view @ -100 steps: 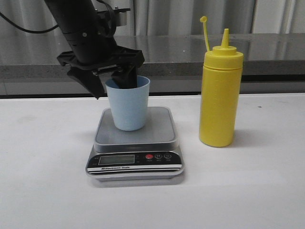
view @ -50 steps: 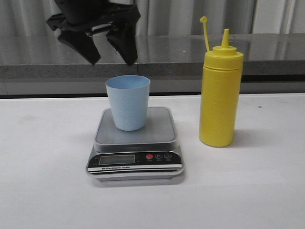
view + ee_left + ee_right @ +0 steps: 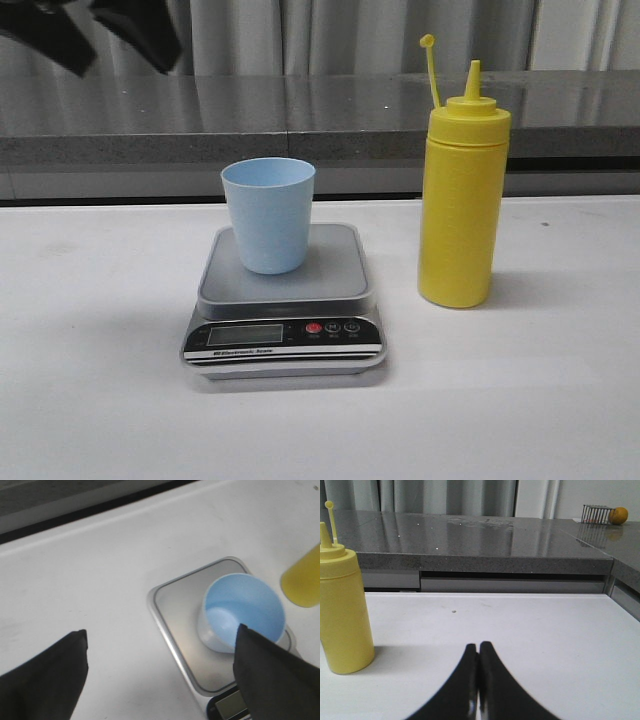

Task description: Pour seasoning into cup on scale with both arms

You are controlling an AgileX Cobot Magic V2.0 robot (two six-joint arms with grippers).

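Left hand (image 3: 95, 40) risen, splayed; tapered plastic cup (image 3: 268, 214) on scale (image 3: 284, 290).

There is 1 light blue cup (image 3: 268, 213), 1 silver-grey scale (image 3: 284, 310) under it and 1 yellow seasoning bottle (image 3: 462, 190) at the right of the front frame. 2 black grippers show: 1 left gripper (image 3: 160, 672) and 1 right gripper (image 3: 479, 652).

White tabletop (image 3: 90, 400); grey stone counter (image 3: 300, 115) behind; pale curtain (image 3: 330, 35) beyond; wire basket (image 3: 598, 514) on counter.
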